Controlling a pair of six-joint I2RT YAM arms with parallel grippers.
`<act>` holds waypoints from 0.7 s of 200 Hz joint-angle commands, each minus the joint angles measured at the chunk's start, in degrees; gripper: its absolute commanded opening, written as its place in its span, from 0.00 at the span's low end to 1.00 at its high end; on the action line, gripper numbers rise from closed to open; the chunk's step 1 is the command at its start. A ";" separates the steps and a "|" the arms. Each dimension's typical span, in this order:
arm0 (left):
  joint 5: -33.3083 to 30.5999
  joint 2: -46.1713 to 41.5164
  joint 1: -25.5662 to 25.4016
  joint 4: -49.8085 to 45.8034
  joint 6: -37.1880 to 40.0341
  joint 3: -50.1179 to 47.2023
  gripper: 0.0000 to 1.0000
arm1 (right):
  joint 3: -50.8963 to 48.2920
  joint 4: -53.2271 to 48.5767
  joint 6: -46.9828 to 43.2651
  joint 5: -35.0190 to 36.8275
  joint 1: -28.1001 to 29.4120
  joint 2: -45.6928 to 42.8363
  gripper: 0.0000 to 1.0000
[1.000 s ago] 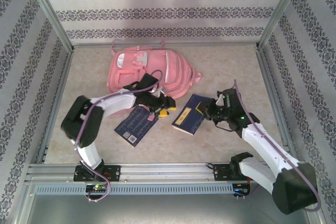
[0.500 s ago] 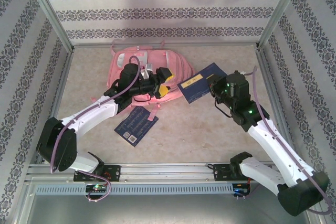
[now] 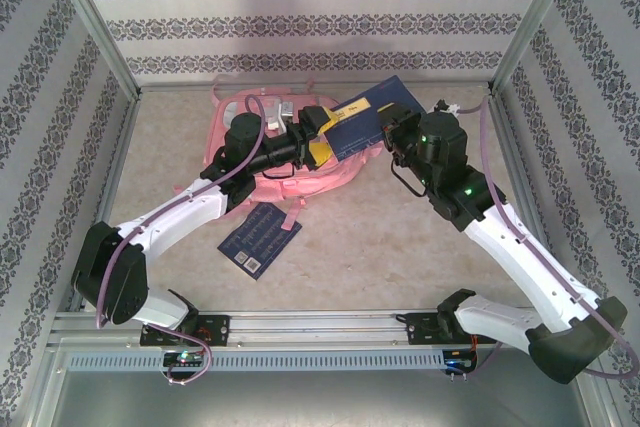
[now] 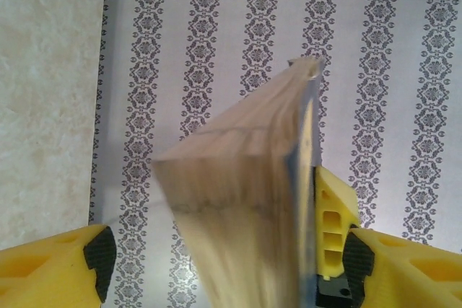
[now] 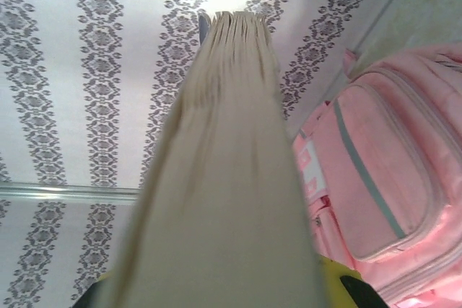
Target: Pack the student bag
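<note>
Student bag [image 3: 300, 183]: soft pink fabric, at the far centre of the tabletop [image 3: 420, 247]. The right wrist view adds stitched zip pockets and grey trim. Right claw [image 3: 393, 133] clamps a blue book [image 3: 362, 119] above the bag. The left wrist view shows the book's pale page edges between the yellow fingers [image 4: 58, 265] of the left claw [image 3: 318, 137], spread wide.

Pink student bag [image 5: 375, 178], navy book [image 3: 372, 119] (yellow label), grey damask-striped walls [image 3: 300, 17], mottled beige table [image 3: 400, 237]

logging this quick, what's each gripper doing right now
left gripper: open, straddling the thick dark blue book
right gripper: shut on that book
</note>
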 commanded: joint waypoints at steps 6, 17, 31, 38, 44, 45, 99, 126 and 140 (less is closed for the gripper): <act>-0.49 1.04 -0.51 5.85 -1.23 3.28 0.77 | 2.20 4.10 0.47 4.32 1.83 0.34 0.00; -0.94 1.46 -0.57 7.20 -1.56 4.24 0.74 | 2.15 4.54 0.61 5.00 2.40 0.63 0.00; -1.40 2.11 -0.73 8.26 -1.84 5.79 0.70 | 2.09 5.24 0.78 5.69 3.24 1.04 0.00; -1.55 2.54 -0.76 8.76 -2.15 6.44 0.67 | 2.17 5.66 0.72 6.13 3.81 1.23 0.00; -1.73 2.99 -0.79 9.41 -2.56 6.78 0.64 | 2.36 5.80 0.41 6.59 4.24 1.40 0.00; -1.75 3.02 -0.82 9.60 -2.65 6.83 0.63 | 2.39 5.80 0.33 6.69 4.33 1.45 0.00; -4.05 2.03 -0.21 12.11 -2.26 5.89 0.05 | 2.92 3.78 -2.03 8.94 5.29 0.70 0.12; -2.91 -2.16 2.59 5.46 3.21 4.18 0.00 | 1.63 2.52 -7.25 6.37 3.30 -1.60 0.43; -1.98 -5.04 4.91 0.38 7.00 3.14 0.00 | 0.38 0.95 -11.16 3.24 0.84 -3.86 0.50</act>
